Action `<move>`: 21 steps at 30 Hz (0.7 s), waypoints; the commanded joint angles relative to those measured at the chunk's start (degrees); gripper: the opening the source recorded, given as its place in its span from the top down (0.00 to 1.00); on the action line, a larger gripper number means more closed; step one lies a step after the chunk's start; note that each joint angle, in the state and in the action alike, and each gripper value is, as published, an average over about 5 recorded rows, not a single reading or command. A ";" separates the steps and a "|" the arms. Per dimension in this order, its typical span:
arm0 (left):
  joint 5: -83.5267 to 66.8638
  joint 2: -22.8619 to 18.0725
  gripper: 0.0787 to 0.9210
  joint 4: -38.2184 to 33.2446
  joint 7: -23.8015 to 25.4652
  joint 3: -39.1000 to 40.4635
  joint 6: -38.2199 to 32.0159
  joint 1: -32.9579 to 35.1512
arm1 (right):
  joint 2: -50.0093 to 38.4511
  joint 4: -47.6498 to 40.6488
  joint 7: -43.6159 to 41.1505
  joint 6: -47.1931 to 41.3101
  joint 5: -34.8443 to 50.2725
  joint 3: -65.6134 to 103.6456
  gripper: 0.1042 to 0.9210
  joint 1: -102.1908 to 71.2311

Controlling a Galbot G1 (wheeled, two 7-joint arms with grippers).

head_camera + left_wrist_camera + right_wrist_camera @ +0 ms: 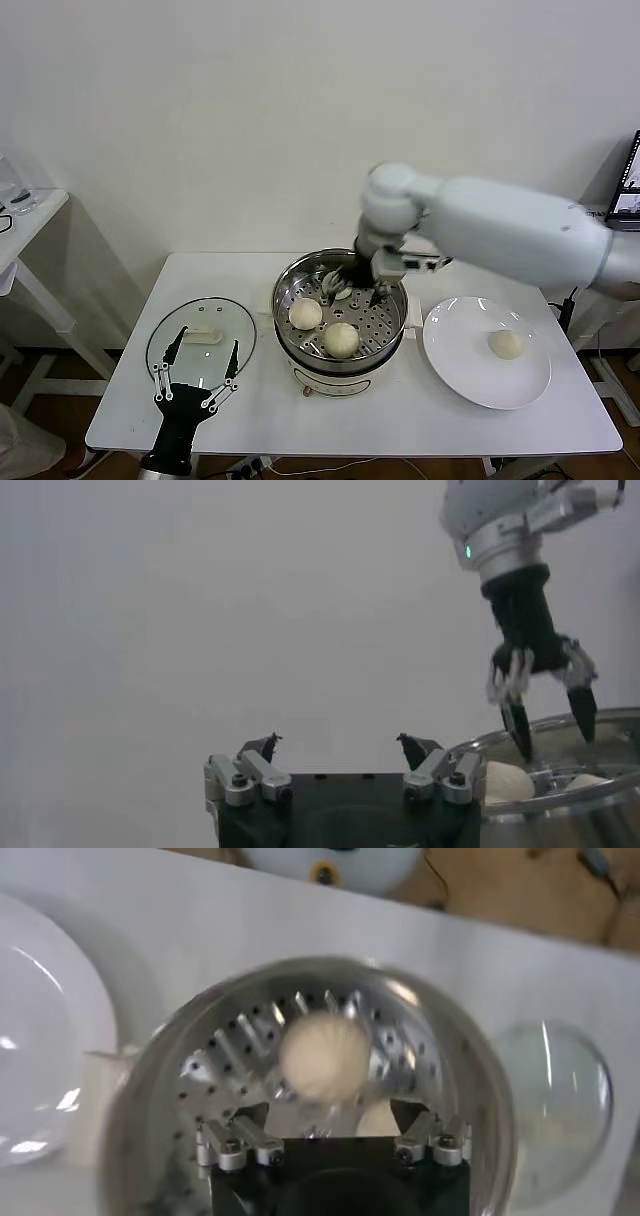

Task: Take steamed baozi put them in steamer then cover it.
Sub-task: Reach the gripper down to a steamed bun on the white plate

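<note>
Head view: the last baozi (pixel 506 343) on the plate (pixel 450 370) is seen well right of the right gripper (pixel 352 288), whose jaws are spread empty over the steamer (pixel 290 340).

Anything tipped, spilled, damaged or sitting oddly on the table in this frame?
Nothing stands out. The steamer stands upright with baozi on its tray, one bun waits on the white plate, and the glass lid lies flat on the table. The right hand is open over the steamer; the left hand is open over the lid.
</note>
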 commanded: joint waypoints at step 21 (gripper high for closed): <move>0.06 0.27 0.12 -0.05 -0.12 -0.94 0.44 0.07 | -14.00 -40.38 1.94 -21.00 -0.76 15.31 0.12 -26.17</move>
